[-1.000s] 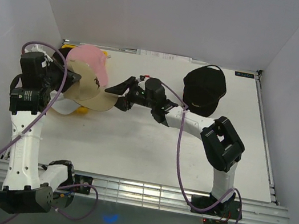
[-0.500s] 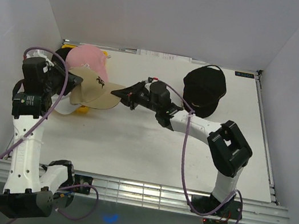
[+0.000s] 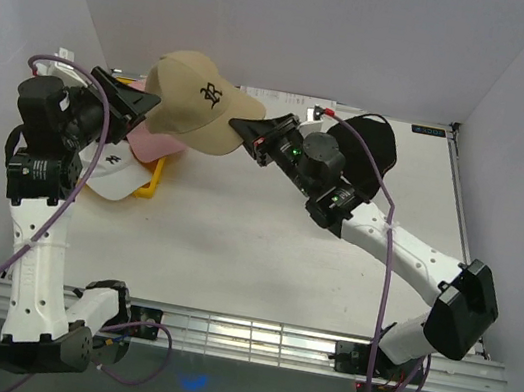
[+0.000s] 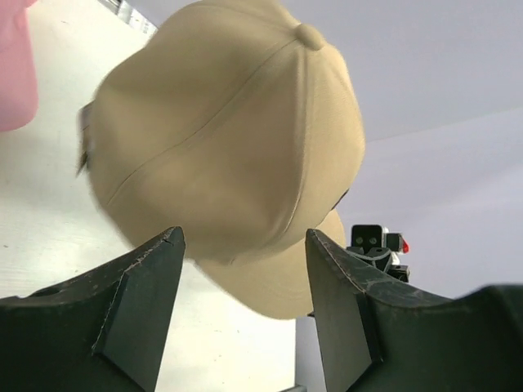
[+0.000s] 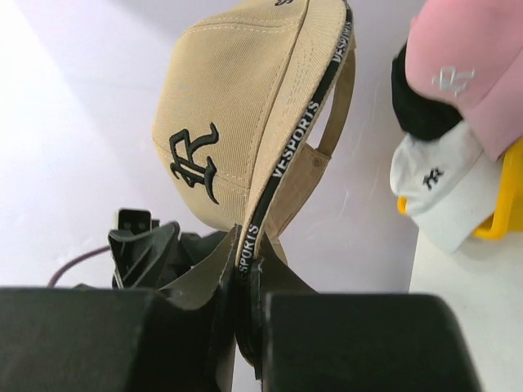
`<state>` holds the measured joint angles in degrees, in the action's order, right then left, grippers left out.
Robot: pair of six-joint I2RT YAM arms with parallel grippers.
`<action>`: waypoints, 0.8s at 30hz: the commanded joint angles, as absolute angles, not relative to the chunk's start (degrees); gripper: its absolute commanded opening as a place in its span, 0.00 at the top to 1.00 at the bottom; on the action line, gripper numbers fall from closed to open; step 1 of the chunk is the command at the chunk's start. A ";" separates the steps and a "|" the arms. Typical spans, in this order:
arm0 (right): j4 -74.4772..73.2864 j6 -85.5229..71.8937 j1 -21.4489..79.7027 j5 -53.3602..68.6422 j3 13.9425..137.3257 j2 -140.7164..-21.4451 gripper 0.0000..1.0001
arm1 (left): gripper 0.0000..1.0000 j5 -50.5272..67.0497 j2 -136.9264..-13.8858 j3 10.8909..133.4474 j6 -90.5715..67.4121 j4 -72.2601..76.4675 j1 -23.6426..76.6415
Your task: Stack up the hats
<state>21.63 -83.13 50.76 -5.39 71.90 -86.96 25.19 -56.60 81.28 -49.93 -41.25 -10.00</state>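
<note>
Tan cap [image 3: 198, 98] is hanging above the table's [image 3: 232, 252] far-left corner, right pincer [image 5: 245, 260] pinching its brim tightly to carry it; left pincer [image 4: 243, 237] is gaping empty beside the crown, probably steadying.

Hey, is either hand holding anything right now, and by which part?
The right hand pinches the tan cap by its brim; the left hand is open.
</note>
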 commanded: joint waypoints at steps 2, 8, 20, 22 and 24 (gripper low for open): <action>20.93 -75.59 49.66 -20.81 73.56 -80.78 0.92 | 0.29 29.26 -55.64 83.06 -52.91 -40.34 -9.84; 15.91 -70.58 45.71 -33.38 75.59 -75.94 0.92 | 0.29 31.81 -50.90 79.02 -56.86 -40.25 -8.53; 22.76 -67.41 40.43 -55.35 60.74 -64.25 0.92 | 0.29 31.03 -45.44 73.40 -55.20 -43.86 -0.97; 22.76 -67.76 39.99 -57.21 57.75 -62.32 0.92 | 0.29 30.85 -44.91 72.78 -55.02 -44.03 1.58; 22.76 -67.76 39.29 -59.58 55.21 -60.66 0.92 | 0.29 30.85 -44.74 72.16 -55.02 -44.03 2.19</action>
<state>18.15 -68.38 40.03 -51.24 57.49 -63.44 30.74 -45.36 73.17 -55.96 -43.40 0.95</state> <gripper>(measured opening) 0.100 0.708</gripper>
